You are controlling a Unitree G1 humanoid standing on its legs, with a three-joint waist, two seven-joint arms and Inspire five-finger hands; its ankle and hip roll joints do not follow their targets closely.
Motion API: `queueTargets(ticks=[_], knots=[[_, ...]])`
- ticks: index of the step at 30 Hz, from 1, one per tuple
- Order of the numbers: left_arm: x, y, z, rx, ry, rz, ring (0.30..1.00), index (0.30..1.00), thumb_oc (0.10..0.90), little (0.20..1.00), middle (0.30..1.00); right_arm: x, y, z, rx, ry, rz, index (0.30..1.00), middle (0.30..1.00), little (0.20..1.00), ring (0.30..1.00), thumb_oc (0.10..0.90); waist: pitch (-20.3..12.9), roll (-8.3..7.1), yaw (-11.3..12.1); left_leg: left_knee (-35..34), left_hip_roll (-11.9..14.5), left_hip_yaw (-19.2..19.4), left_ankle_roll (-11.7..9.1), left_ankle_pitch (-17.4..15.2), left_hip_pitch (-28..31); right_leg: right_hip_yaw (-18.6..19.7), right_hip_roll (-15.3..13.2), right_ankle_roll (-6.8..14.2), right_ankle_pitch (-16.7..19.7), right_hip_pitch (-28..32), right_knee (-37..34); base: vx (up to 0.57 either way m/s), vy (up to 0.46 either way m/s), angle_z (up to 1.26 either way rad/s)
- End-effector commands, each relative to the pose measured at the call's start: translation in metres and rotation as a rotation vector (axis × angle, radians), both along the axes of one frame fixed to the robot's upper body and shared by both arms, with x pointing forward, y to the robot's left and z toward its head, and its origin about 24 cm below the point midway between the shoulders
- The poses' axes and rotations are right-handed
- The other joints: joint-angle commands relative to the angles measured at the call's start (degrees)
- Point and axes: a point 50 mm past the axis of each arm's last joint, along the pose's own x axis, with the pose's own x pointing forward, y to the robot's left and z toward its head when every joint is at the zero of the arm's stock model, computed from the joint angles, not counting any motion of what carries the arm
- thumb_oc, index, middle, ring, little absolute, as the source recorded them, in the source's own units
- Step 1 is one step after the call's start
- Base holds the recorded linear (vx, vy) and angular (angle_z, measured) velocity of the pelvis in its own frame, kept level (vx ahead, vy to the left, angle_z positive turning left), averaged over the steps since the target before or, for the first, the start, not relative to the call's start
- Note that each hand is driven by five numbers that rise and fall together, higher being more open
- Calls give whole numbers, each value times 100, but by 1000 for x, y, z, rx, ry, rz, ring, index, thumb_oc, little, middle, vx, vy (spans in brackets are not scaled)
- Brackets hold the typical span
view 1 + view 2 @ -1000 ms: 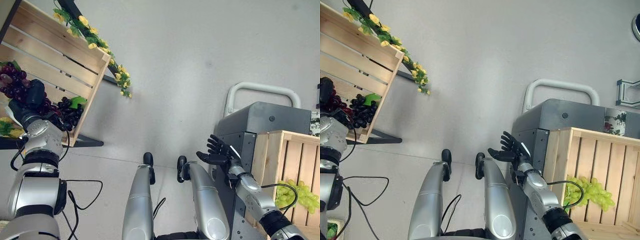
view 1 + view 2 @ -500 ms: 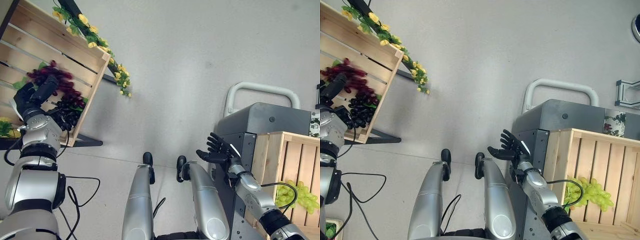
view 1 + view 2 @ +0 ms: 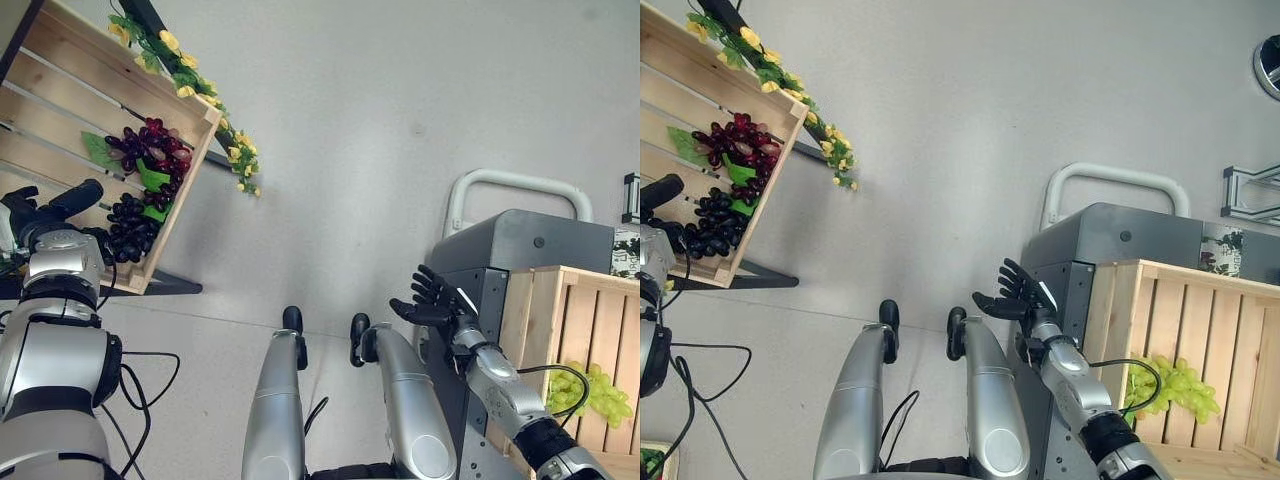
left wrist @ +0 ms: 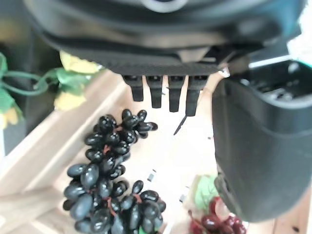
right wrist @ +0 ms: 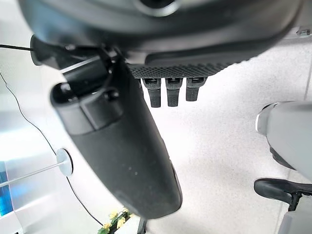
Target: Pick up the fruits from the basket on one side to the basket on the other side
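While the left hand [image 3: 45, 205] spreads its fingers wide (holding nothing), red grapes [image 3: 150, 150] lie apart in the crate [image 3: 70, 100].

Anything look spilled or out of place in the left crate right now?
Nothing stands out. The red grapes and black grapes both lie inside the left crate, none on the floor. The left hand is open beside them, holding nothing. The green grapes sit in the right crate.
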Motion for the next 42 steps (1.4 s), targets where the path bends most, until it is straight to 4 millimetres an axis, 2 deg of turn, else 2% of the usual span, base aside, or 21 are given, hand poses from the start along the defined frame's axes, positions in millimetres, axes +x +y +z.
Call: queueTargets(ticks=[1,3,4,5,7,8,9,10,11,12,17,24,25,28,29,32,34,42], knots=[[-10,9,76,251,-348,35,900,900,800,900,900,6,10,32,84,-186,-11,900,900,900,900,800,-65,127,-57,-386,-137,594,530,-71,731,351,146,-9,522,395,-389,-92,-40,1],[-2,-8,78,285,-440,-38,900,900,800,900,900,4,11,31,97,-198,-14,900,900,900,900,800,-65,127,-15,-398,-153,607,540,-94,782,333,124,5,525,438,-388,12,-36,1],[-1,-11,76,287,-447,-50,900,900,800,900,900,3,11,31,99,-197,-16,900,900,900,900,800,-67,126,-8,-343,-181,567,514,-261,857,371,124,56,375,510,-325,-30,-53,0],[4,-27,72,313,-505,-119,900,900,800,900,900,3,14,31,111,-208,-22,900,900,900,900,800,-65,126,40,-419,-186,595,548,-116,867,316,108,20,535,517,-391,-20,-51,0],[8,-44,64,338,-545,-190,900,900,800,900,900,2,16,30,119,-216,-29,900,900,900,900,800,-75,139,82,-441,-219,580,559,-140,970,305,90,35,547,606,-394,-50,-48,-1],[10,-54,56,346,-570,-240,900,900,800,900,900,1,17,30,124,-219,-31,900,900,900,900,800,-106,147,107,-446,-233,578,567,-160,1021,302,74,43,553,642,-385,78,-23,-1],[10,-62,47,357,-576,-294,900,900,800,900,900,0,18,29,129,-220,-33,900,900,900,900,800,-139,160,125,-385,-256,546,552,-354,1142,337,49,103,402,739,-299,80,-19,0],[10,-64,45,360,-576,-304,900,900,800,900,900,0,18,29,130,-221,-33,900,900,900,900,800,-143,163,125,-386,-256,547,554,-358,1155,337,45,105,402,748,-297,20,-22,-5],[11,-77,32,372,-580,-364,900,900,800,900,900,0,20,29,133,-222,-33,900,900,900,900,800,-203,181,148,-479,-240,579,582,-206,1209,298,11,69,584,785,-398,-49,-26,-6],[10,-85,22,365,-580,-408,900,900,800,900,900,0,21,29,138,-222,-35,900,900,900,900,800,-244,193,164,-484,-252,573,582,-218,1264,300,-7,75,599,837,-415,-47,-28,-9],[5,-114,-15,288,-576,-590,900,900,800,900,900,-2,21,29,134,-216,-45,900,900,900,900,800,-419,250,172,-516,-254,580,593,-287,1588,335,-101,96,647,1131,-514,51,-4,-9],[1,-138,-50,142,-544,-733,900,900,800,900,900,0,11,34,118,-231,-102,900,900,900,900,800,-635,274,105,-688,-221,595,557,-308,2060,438,-163,151,730,1551,-771,61,13,-3],[-1,-145,-59,114,-534,-758,900,900,800,900,900,0,11,32,117,-233,-128,900,900,900,900,800,-718,283,88,-837,-216,597,542,-275,2234,464,-190,178,786,1712,-943,87,20,-7],[-3,-154,-68,83,-523,-793,900,900,800,900,900,-1,10,31,122,-234,-144,900,900,900,900,800,-842,284,67,-1063,-222,596,518,-214,2459,509,-217,231,896,1921,-1215,95,21,-7],[-6,-164,-80,60,-506,-816,900,900,800,900,900,-3,10,27,126,-227,-168,900,900,900,900,800,-996,286,58,-1318,-227,599,489,-135,2695,550,-241,296,1033,2119,-1485,165,35,-11],[-12,-178,-93,45,-479,-854,900,900,800,900,900,-7,7,22,135,-212,-196,900,900,900,900,800,-1229,291,49,-1749,-293,555,462,8,2998,617,-247,406,1279,2378,-1964,167,36,-9],[-20,-194,-108,41,-439,-890,900,900,800,900,900,-14,6,12,136,-186,-215,900,900,900,900,800,-1517,306,23,-2292,-387,528,440,172,3356,739,-202,535,1522,2675,-2526,265,52,-14],[-38,-214,-134,-33,-361,-975,900,900,800,900,900,-28,3,-3,109,-145,-267,900,900,900,900,800,-1998,326,33,-3683,-465,447,423,557,4022,915,-141,782,2038,3269,-3906,143,16,-22]])
